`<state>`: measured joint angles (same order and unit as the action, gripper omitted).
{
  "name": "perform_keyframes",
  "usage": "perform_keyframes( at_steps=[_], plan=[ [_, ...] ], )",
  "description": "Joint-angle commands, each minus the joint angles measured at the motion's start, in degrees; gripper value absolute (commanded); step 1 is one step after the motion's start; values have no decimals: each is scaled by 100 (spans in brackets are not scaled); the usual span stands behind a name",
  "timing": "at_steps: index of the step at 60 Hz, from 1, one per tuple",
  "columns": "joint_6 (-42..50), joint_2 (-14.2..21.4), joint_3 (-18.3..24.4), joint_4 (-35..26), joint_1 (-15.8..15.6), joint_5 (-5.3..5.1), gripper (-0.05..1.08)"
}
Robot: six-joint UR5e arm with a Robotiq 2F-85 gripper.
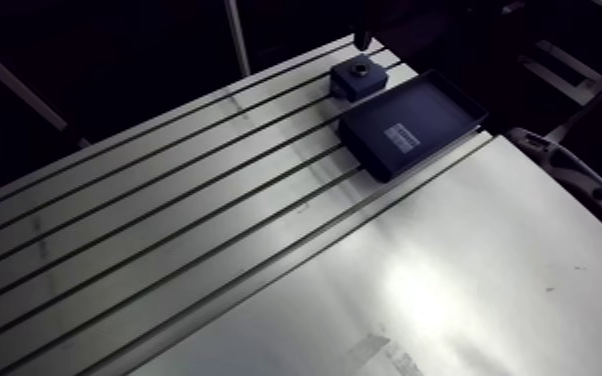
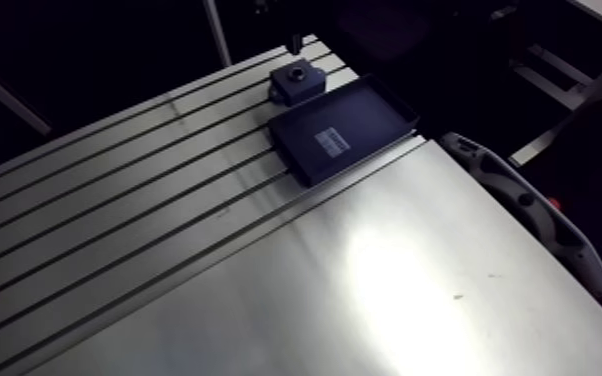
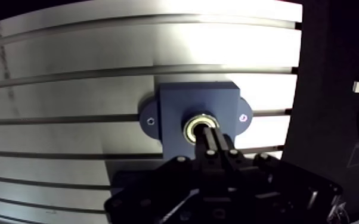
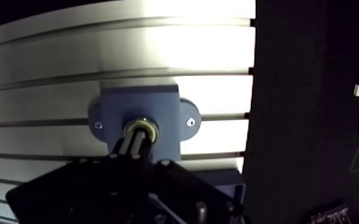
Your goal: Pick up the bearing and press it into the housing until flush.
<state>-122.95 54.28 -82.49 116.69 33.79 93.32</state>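
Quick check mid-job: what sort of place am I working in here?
Probably a lab or workshop assembly bench: a slotted aluminium table, a dark housing standing on it with a bearing in its bore, and a dark tray beside the housing.

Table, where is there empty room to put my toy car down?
Bare: the long slotted stretch of table short of the block and tray, and the smooth sheet beside the slots. Crowded: the far corner, where block, tray and pincer sit together.

A dark shallow tray [image 1: 443, 104] with a pale label [image 1: 403, 137] lies on the slotted aluminium table [image 1: 165, 205].
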Motion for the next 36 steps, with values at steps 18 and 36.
perform_keyframes(
  at_steps=[18,36],
  plan=[
    [-15,-151,-181,131,58,-29,108],
    [-24,-151,-194,131,67,-3,108]
  ],
)
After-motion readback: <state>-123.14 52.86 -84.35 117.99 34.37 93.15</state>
